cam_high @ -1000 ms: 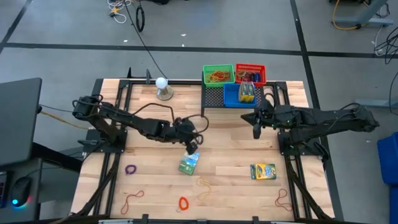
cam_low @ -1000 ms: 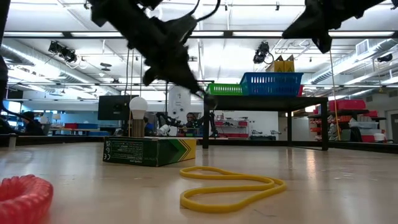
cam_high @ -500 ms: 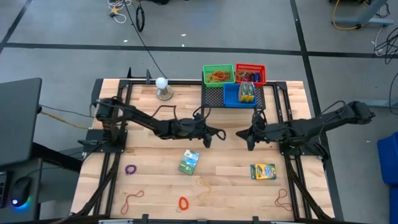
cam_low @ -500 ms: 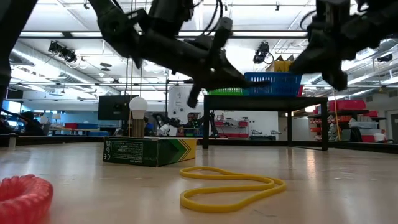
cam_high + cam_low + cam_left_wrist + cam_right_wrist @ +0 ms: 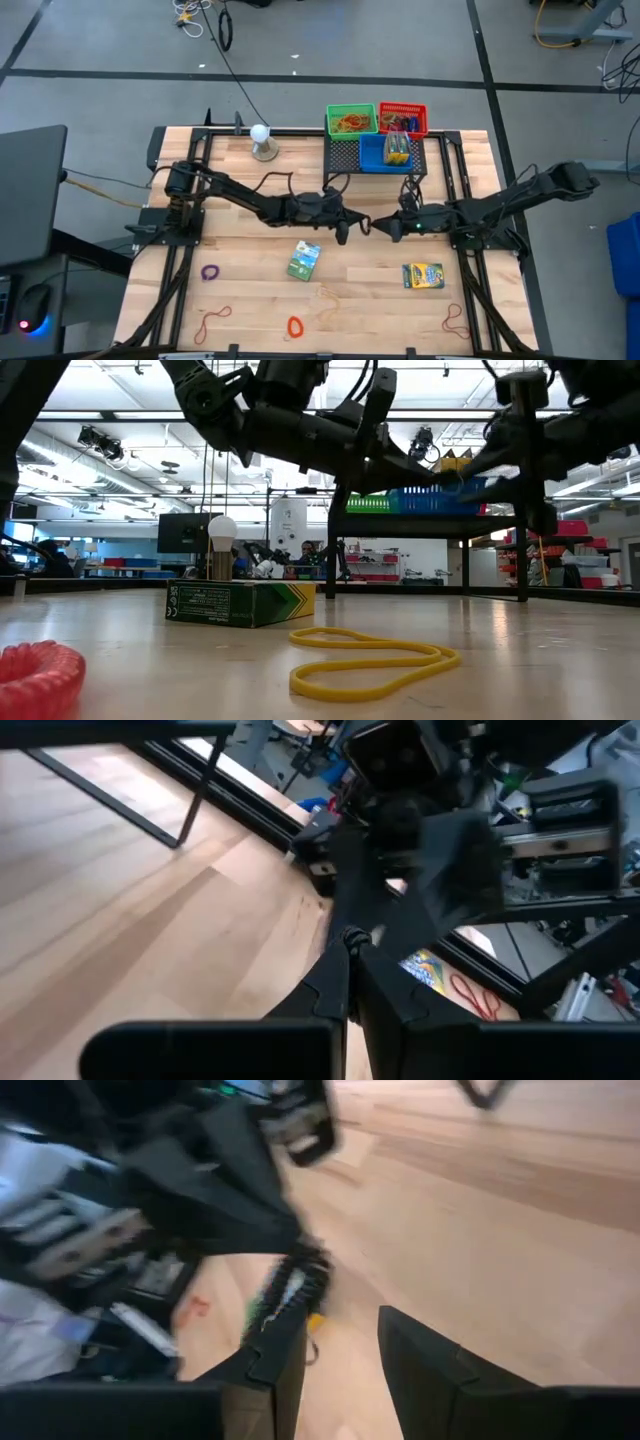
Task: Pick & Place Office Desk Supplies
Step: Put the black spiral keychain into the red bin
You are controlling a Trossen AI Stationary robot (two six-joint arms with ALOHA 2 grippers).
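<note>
My left gripper [image 5: 357, 224] reaches over the middle of the table, shut on a small black coiled loop [image 5: 303, 1270]. My right gripper [image 5: 376, 226] faces it tip to tip. It is open, and the loop stands just beyond one of its fingers [image 5: 278, 1342]. A green crayon box [image 5: 303, 259] lies flat on the table on the near side of the left gripper. A yellow crayon box [image 5: 423, 275] lies toward the near right. A purple loop [image 5: 209, 271], an orange-red loop [image 5: 294, 326] and thin rubber bands [image 5: 213, 320] lie along the near edge. My left gripper pinches the black loop [image 5: 352, 936] between its two fingertips. The fingers come about level from the table's left. The loop is lifted clear of the table. My right gripper stands next to the loop; whether its finger touches it, I cannot tell.
A black mesh rack [image 5: 345, 155] at the far edge carries a green bin [image 5: 351, 121], a red bin [image 5: 403, 118] and a blue bin [image 5: 388, 152]. A white ball on a round stand [image 5: 263, 140] is to its left. A yellow rubber band [image 5: 370, 660] lies near the low camera.
My left gripper has moved from above the green crayon box toward the table's right and a little farther, to the middle. My right gripper has come from beside the rack toward the left and near, until the two tips meet. The green box has stayed in place.
</note>
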